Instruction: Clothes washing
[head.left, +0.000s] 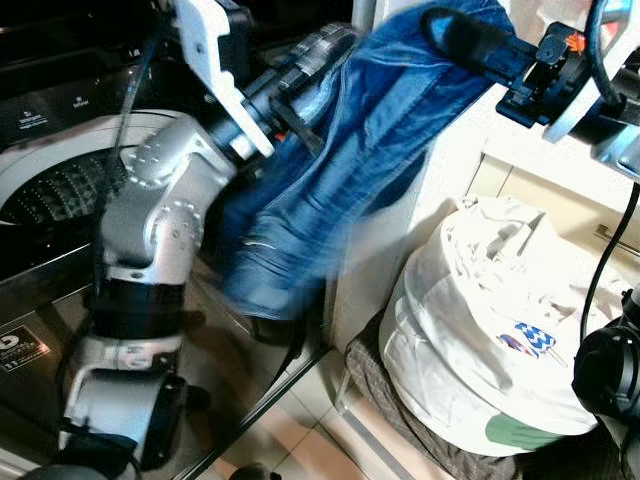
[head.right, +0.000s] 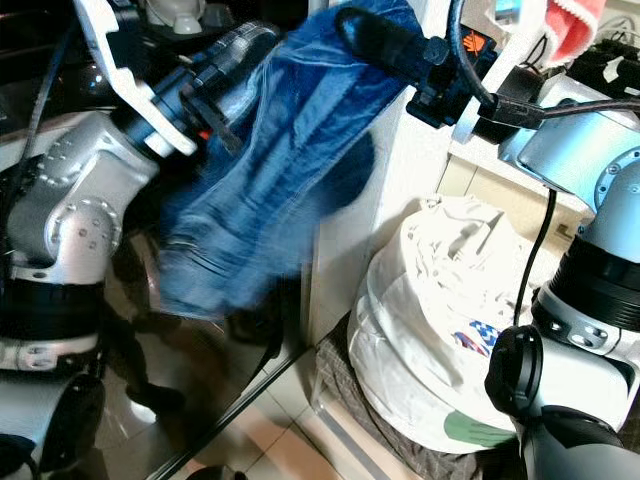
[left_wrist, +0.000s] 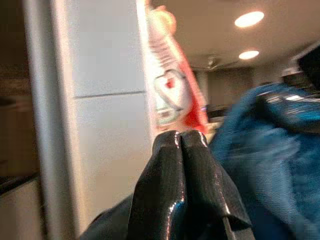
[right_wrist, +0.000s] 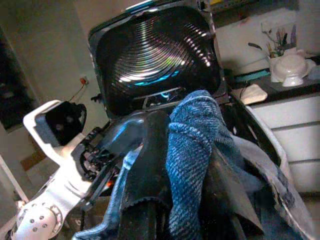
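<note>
Hanging between the two raised arms, a pair of blue jeans droops above the gap between the top-loading washing machine and the white cabinet beside it. The right gripper pinches a fold of the denim at its upper edge, the cloth bunched between the two black fingers. In the head views that gripper sits high on the right, with the fabric falling down and to the left from it. The left gripper is lifted against the jeans' other side; its fingertips are pressed together with no gap, and blue cloth lies just beside them, though whether any of it is caught between them cannot be told. The washer's dark lid stands open behind the jeans, and the perforated drum shows at the left. On the floor to the right sits a full white laundry bag.
</note>
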